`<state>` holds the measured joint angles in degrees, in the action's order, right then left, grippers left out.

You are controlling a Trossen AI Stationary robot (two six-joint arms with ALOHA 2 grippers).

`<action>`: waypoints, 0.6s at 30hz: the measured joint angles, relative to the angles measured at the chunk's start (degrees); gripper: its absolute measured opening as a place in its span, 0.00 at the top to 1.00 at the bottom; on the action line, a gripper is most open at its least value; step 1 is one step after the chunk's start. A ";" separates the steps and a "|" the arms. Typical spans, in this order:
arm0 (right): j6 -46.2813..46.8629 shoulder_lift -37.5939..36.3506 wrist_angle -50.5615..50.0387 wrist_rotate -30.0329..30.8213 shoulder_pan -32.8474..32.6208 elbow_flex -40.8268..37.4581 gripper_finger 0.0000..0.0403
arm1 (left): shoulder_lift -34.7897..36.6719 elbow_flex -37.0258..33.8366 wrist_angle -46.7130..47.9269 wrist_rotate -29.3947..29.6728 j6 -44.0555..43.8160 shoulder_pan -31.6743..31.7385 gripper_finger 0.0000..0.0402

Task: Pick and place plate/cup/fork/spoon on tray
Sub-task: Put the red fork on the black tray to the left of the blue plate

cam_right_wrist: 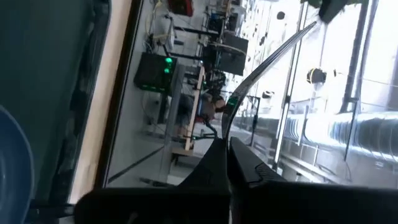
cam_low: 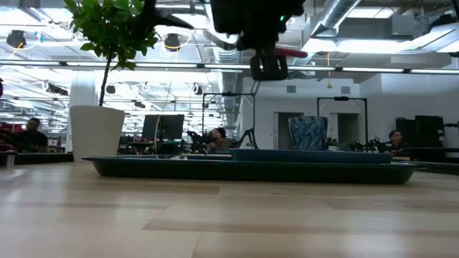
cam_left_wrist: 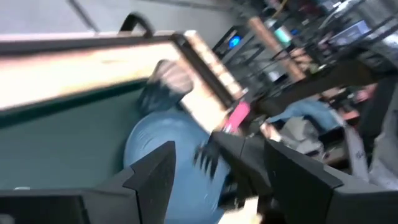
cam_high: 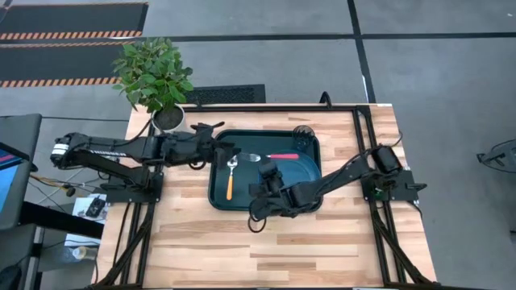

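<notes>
The dark green tray [cam_high: 222,197] lies mid-table. On it are the blue plate [cam_high: 305,169], the orange-handled spoon [cam_high: 230,179] near its left side, and the dark cup [cam_high: 304,132] at its far right corner. My right gripper [cam_high: 266,167] is above the tray, shut on the fork [cam_high: 282,156]. The fork's red handle shows beside the gripper in the low view [cam_low: 290,51]. My left gripper [cam_high: 219,150] is open and empty over the tray's left edge, beside the spoon's bowl; its view shows the plate [cam_left_wrist: 161,149] and the fork's handle [cam_left_wrist: 236,115]. My right gripper pinches the fork's thin metal neck [cam_right_wrist: 249,93] between its two shut fingers. The fingers lie across the fork. The fork is lifted clear above the tray, roughly level, with its red handle [cam_high: 284,155] toward the table's right and its tines [cam_high: 254,158] toward the left.
A white pot with a green plant [cam_high: 168,117] stands at the table's far left corner, close to my left arm. Bare wood lies between the tray and the table's near edge [cam_high: 274,258]. People sit in the room beyond the table [cam_low: 32,132].
</notes>
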<state>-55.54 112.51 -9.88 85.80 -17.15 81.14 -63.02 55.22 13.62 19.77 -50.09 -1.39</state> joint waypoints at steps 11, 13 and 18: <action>1.68 1.39 0.68 1.97 1.49 0.35 1.00 | -0.59 0.00 10.15 -3.51 -8.30 1.98 0.48; 1.46 1.38 0.38 1.78 1.41 0.94 1.00 | -1.29 -0.04 8.11 -3.54 -8.30 2.38 0.48; 0.62 1.36 0.28 1.12 0.98 2.28 1.00 | -6.39 0.04 0.76 -10.00 -9.41 4.15 0.48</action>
<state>-54.92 113.87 -9.60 86.91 -16.17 83.42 -69.42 55.27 14.37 9.77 -59.51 2.76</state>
